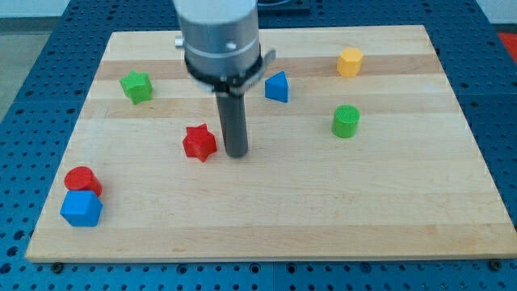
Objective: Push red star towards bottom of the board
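Camera view
Tip point(237, 153): standing just right of red star point(199, 142), slim gap showing.
Red star: sitting left of board point(323, 210) centre.
Fingers: none, plain rod only.
Neighbours: red cylinder point(81, 179) touching blue block point(81, 208), lower left.
Writing: none readable.

My tip point(237, 153) stood just to the view's right of the red star point(199, 142), near the middle of the board point(323, 218). The blue triangular block point(277, 87) lay toward the view's top right of them.
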